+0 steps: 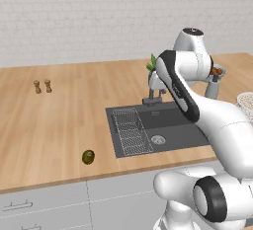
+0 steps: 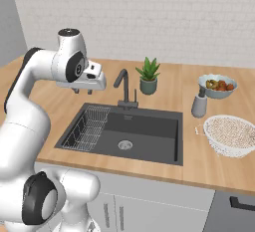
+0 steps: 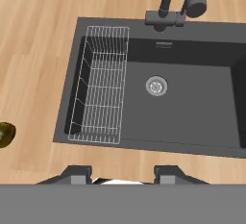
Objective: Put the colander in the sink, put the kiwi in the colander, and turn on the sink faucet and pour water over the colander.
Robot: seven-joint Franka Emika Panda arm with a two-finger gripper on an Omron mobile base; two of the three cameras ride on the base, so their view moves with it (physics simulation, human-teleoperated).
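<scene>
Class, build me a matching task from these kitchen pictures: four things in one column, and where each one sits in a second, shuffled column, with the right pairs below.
Things
1. kiwi
2. colander
3. potted plant
4. wire rack

Places
A. inside the sink, at its left end
B. on the counter to the right of the sink
C. on the counter behind the sink, beside the sink faucet
D. on the counter to the left of the sink, near the front edge

Pairs: 1-D, 2-B, 3-C, 4-A

White robot arm (image 1: 197, 120) fills the right; dark sink (image 1: 170, 128) at centre, kiwi (image 1: 88, 157) lower left, two shakers (image 1: 42, 86) upper left.
</scene>
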